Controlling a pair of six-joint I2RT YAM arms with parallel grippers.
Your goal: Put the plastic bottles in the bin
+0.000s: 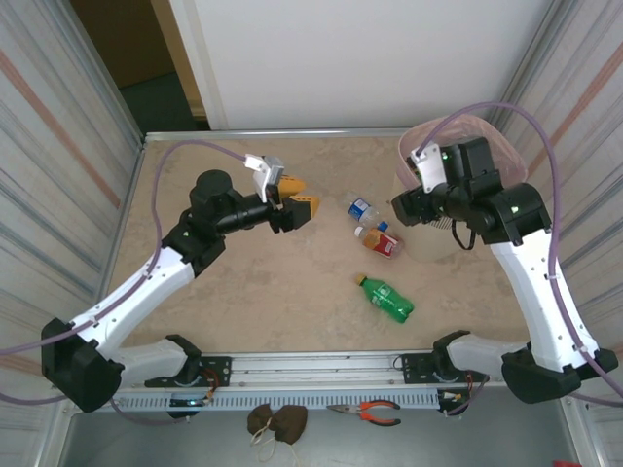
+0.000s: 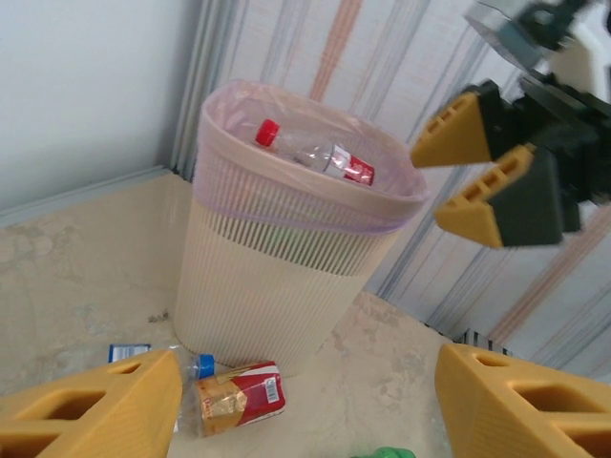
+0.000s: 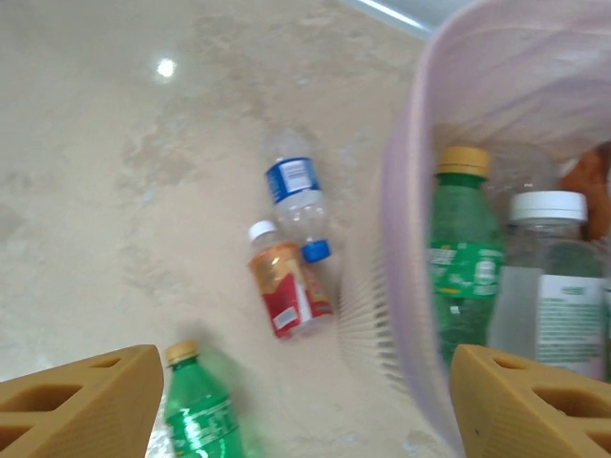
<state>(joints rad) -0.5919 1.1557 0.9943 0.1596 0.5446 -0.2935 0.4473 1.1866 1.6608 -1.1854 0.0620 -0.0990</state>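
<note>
Right now, three plastic bottles (image 1: 380, 241) lie loose beside the bin (image 2: 277, 277).
Clear, red-labelled and green, they rest on the table (image 1: 243, 292) near its base; more sit inside. Left gripper (image 1: 300, 195) and right gripper (image 3: 305, 401) both gape, empty.

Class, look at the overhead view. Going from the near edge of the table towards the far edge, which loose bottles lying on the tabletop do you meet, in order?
green bottle → amber bottle with red label → clear bottle with blue label
</note>
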